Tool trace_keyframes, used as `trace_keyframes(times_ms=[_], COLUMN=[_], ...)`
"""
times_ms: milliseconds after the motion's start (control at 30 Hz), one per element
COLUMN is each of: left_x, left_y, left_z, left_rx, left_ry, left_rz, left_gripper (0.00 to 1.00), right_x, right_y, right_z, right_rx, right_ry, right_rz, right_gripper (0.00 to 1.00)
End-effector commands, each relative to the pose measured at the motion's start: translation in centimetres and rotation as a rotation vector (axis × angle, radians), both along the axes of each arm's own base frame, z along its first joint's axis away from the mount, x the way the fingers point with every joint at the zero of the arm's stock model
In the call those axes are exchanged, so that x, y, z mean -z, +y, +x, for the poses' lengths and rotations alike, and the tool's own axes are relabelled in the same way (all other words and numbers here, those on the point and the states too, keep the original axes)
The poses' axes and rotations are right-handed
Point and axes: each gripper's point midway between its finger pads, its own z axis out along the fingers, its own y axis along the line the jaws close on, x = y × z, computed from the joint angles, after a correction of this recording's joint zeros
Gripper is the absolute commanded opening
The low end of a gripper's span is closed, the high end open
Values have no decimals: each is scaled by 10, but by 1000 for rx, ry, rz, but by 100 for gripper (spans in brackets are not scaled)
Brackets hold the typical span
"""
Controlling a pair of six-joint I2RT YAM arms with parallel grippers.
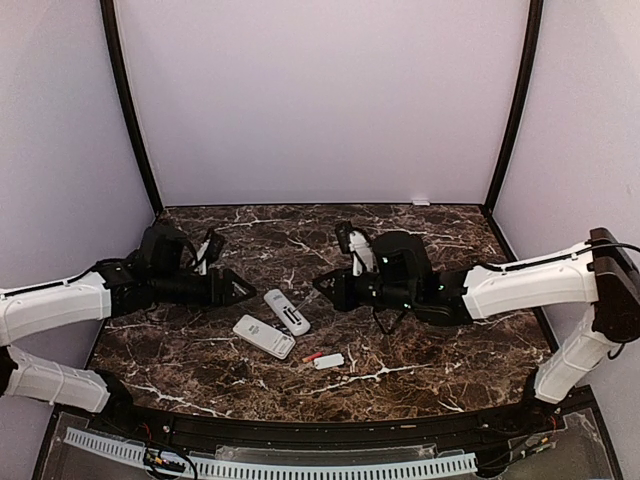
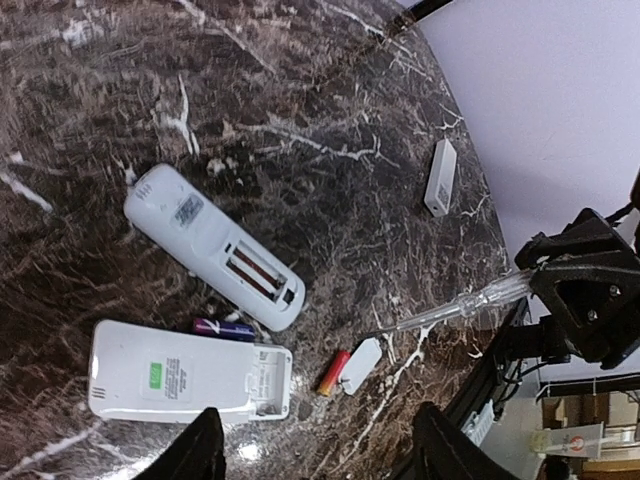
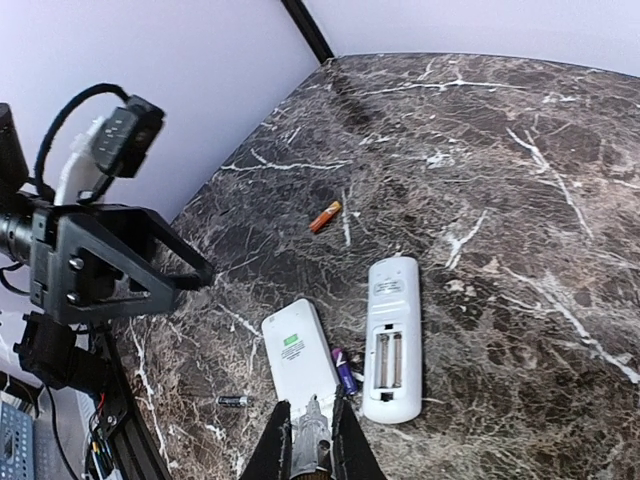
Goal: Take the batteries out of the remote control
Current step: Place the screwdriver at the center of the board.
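- The left gripper [image 2: 320,440] hangs with jaws spread and empty over the wide remote [image 2: 185,372], toward the table's [image 2: 300,80] near edge.
- The right gripper [image 3: 312,425] pinches a screwdriver [image 2: 470,303].
- The purple battery [image 2: 222,327] lies between the remotes; steady the narrow remote [image 2: 215,245] and lever gently.

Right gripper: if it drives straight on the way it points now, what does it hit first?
Likely the near end of the wider remote: the tool held in the right gripper points at it. Depth is unclear.
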Motion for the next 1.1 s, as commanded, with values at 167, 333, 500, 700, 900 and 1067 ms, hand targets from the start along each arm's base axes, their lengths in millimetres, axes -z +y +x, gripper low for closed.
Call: trace_keyframes(times_ms=[167, 333, 500, 700, 900, 1067], left_x=[-62, -96, -108, -113, -111, -110], left_y=[79, 125, 161, 180, 183, 183], left_z=[40, 68, 84, 87, 81, 79], left_rx=[-94, -210, -322, -388, -404, -408], left_ry=[-187, -253, -319, -397, -410, -408], left_rz=[179, 138, 152, 242, 242, 241], left_gripper=[75, 78, 78, 78, 78, 78], right_x=[47, 67, 85, 97, 125, 134], right_y=[-56, -67, -62, -49, -59, -63], right_z=[33, 43, 47, 50, 60, 61], right_rx=[110, 130, 80, 36, 115, 146], right_ry=[203, 297, 399, 461, 530, 567], right_rz=[-67, -68, -52, -84, -174, -182], right_gripper=[0, 0, 0, 0, 15, 40])
